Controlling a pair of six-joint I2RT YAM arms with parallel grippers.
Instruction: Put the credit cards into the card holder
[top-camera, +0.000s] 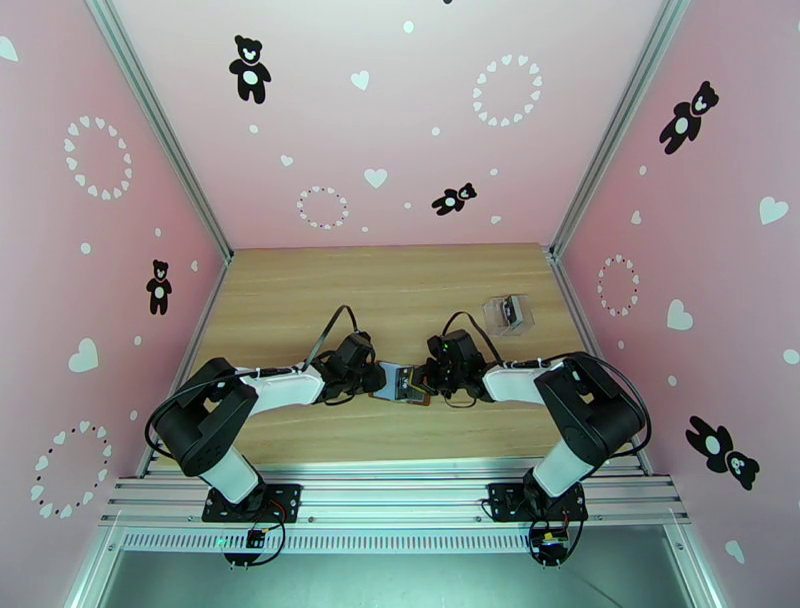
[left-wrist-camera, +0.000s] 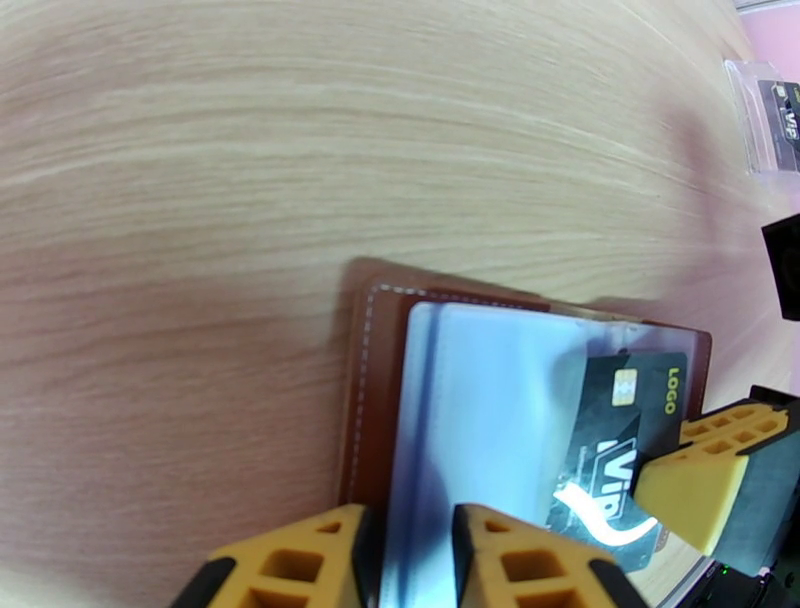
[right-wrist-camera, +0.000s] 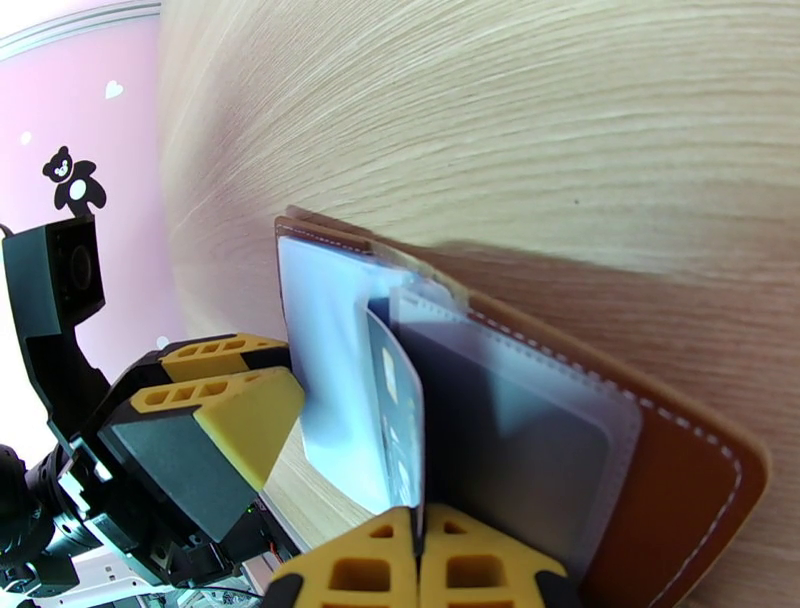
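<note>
Top external view had both arms folded inward so that the left gripper (top-camera: 378, 378) and the right gripper (top-camera: 427, 380) faced each other over the card holder (top-camera: 405, 386), which lay open on the table (top-camera: 300, 300) near its front edge, midway between the two bases. Left wrist view made the reason plain: the left jaws stood a little apart with the edge of the greyish see-through pockets (left-wrist-camera: 480, 400) between them, pinching those leaves, I judged, to steady the holder and hold a pocket mouth agape. The right fingers (right-wrist-camera: 480, 570) were pressed together on the rim of a credit card (left-wrist-camera: 620, 440), dark with pale lettering, which lay partly inside one leaf; gripping its trailing edge probably left the leading part free to slide in. How deep the card sat was hard to tell, since the cloudy plastic blurred its inner end, and which pocket received it I could not say. Both wrist views cut off the near side of the holder behind the yellow fingers. Well apart, toward the far right of the table, a clear plastic case (top-camera: 493, 318) held a second card (top-camera: 514, 310), its markings too small there to read
</note>
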